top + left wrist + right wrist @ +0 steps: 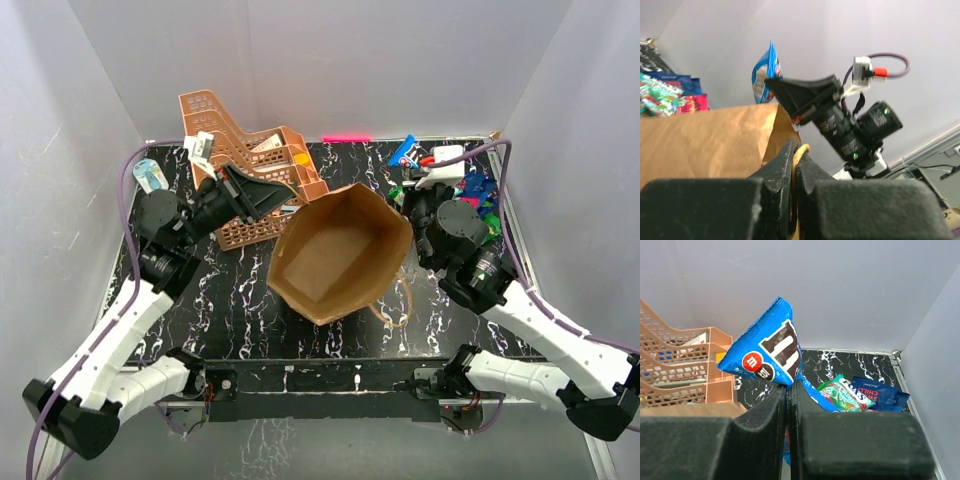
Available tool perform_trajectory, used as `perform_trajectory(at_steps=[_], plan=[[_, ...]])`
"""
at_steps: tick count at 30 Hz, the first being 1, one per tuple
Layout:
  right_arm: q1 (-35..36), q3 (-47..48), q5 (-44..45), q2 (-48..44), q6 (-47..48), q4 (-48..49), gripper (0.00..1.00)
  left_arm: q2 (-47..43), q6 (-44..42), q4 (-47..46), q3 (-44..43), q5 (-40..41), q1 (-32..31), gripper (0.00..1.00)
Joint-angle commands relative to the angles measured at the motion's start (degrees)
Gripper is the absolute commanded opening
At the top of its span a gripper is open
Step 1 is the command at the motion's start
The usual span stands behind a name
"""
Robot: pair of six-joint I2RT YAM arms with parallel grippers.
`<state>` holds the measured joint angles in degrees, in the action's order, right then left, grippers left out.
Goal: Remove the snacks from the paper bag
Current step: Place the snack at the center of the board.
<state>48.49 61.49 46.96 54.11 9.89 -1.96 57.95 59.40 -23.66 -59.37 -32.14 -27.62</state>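
Observation:
The brown paper bag (340,255) stands open at the table's middle; no snack shows inside it. My left gripper (288,205) is at its far-left rim, shut on the orange-tan twine handle (801,150), with the bag wall (705,135) beside it. My right gripper (403,190) is past the bag's far-right corner, shut on a blue M&M's packet (767,347), held up in the air (405,150); the packet also shows in the left wrist view (765,75). A green packet (845,395) and a dark blue packet (880,390) lie on the table behind it, part of a pile (475,195).
An orange mesh tray rack (250,170) stands at the back left, close behind my left gripper. A small pale blue item (150,175) lies at the far left. The bag's second handle (395,305) hangs on its near right side. White walls enclose the table.

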Motion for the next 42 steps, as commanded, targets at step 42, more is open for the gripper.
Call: perform_trajectory(at_steps=[42], plan=[[-51.52, 13.73, -21.70, 42.97, -54.16, -21.20, 0.28, -4.93, -5.67, 42.52, -8.99, 33.92, 0.01, 0.00]])
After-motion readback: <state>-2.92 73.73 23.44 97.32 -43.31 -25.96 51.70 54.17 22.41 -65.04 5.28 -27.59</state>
